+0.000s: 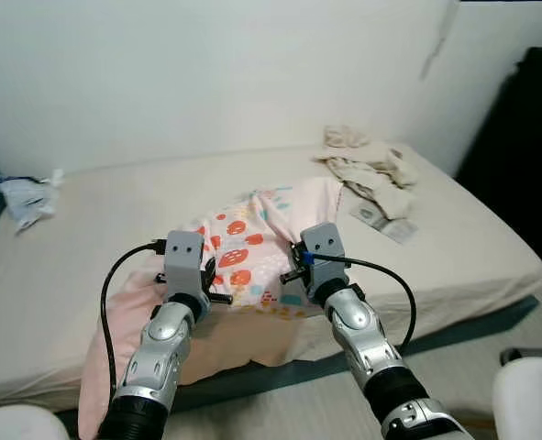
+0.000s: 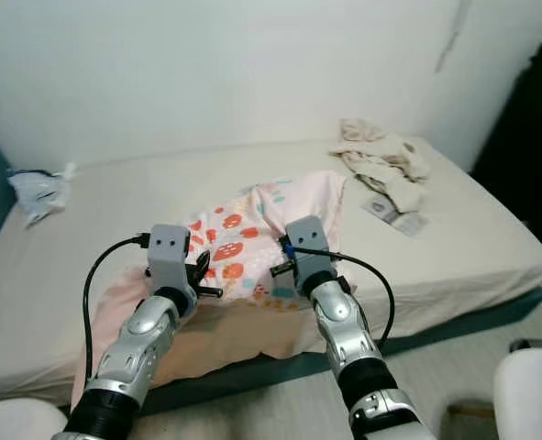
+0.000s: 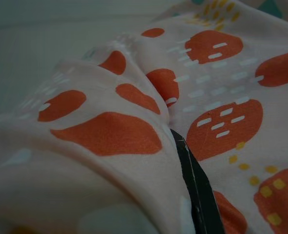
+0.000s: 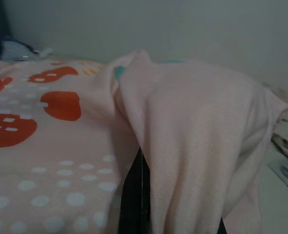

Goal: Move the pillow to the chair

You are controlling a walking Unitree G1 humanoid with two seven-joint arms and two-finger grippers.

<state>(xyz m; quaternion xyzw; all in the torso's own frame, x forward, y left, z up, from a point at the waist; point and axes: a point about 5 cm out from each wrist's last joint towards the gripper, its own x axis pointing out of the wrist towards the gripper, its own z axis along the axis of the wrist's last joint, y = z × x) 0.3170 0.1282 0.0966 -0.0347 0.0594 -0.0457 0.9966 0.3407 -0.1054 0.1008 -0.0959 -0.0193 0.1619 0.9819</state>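
Observation:
The pillow [image 1: 252,243], pale pink with orange and teal shapes, is held up above the bed [image 1: 96,238] near its front edge. My left gripper [image 1: 212,278] holds its left side and my right gripper [image 1: 292,266] its right side, both with fingers buried in the cover. In the left wrist view the cover [image 3: 134,122] bunches over one black finger [image 3: 195,187]. The right wrist view has a fold of pink fabric [image 4: 192,146] draped over a dark finger [image 4: 134,195]. Both grippers look shut on the fabric.
Peach fabric, part of what my grippers hold, hangs down in front of the bed. Crumpled cloths [image 1: 367,170] and a flat packet [image 1: 385,223] sit at the back right, a white and blue bag [image 1: 27,197] at the far left. A white rounded thing [image 1: 527,394] stands low right.

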